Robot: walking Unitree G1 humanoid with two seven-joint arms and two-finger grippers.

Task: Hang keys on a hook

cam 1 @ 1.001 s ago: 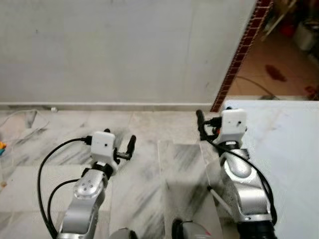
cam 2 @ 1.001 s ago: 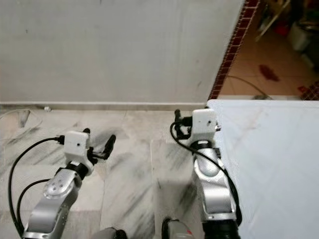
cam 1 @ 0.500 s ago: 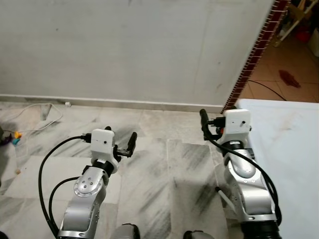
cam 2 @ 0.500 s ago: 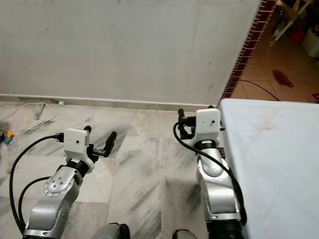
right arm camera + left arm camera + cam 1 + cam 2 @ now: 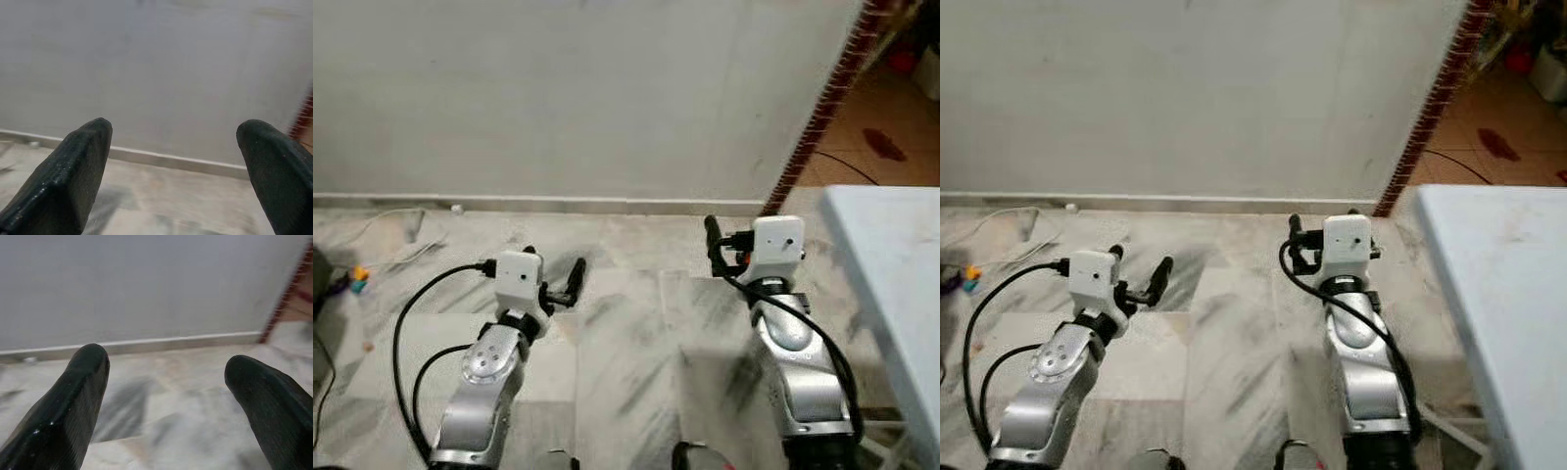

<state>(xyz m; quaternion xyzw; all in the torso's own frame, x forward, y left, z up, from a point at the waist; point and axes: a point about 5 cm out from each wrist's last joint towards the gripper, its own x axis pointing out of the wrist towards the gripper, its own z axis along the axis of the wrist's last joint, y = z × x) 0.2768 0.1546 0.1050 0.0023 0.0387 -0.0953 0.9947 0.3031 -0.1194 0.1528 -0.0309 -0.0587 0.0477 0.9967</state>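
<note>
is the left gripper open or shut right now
Open and empty. In the left wrist view the left gripper has its two black fingers spread wide apart, with bare marble floor showing in the gap.

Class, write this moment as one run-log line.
left claw: open, empty | right claw: open, empty | facing: wall | right: table | floor: marble

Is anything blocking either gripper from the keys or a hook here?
Cannot judge: no keys or hook are visible. The left gripper and right gripper are open and empty above the marble floor, facing a bare wall.
</note>
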